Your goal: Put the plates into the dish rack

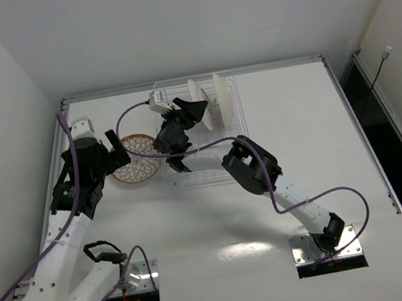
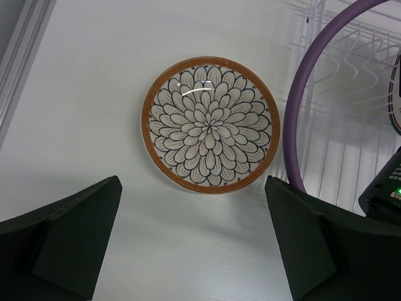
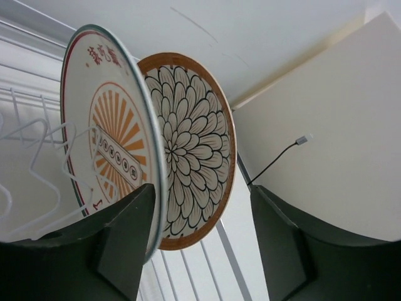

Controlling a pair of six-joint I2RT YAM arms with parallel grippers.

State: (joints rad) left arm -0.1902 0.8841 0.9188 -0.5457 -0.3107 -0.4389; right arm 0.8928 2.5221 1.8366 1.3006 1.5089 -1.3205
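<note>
Plates: two upright in the rack, one flat on the bench. Flat one, a small round plate with brown rim and black-and-white petal pattern [image 2: 210,124], face up on the white bench [image 1: 297,126], toward the far left corner and just beside the left side of the rectangular dish rack of thin white wire [image 1: 190,179]. Directly over that plate, left gripper [image 2: 194,241], black fingers [image 2: 62,241] spread wide, clear of the plate, gripping nothing. Purple cable [image 2: 293,119] looping down the right of the left wrist view, in front of the rack.

In the rack, near the middle of the far edge of the bench: small round dark-rimmed plate with orange sunburst centre [image 3: 103,135] and, just behind it, second brown-rimmed petal plate [image 3: 197,147]. Both on edge among the upright wire prongs [image 3: 31,157], patterned faces toward the right wrist camera, overlapping in that view; touching each other or not, cannot tell. Right gripper [image 3: 200,241] over the rack, fingers [image 3: 304,244] parted wide, sunburst plate's rim passing behind one finger, contact there unclear.
</note>
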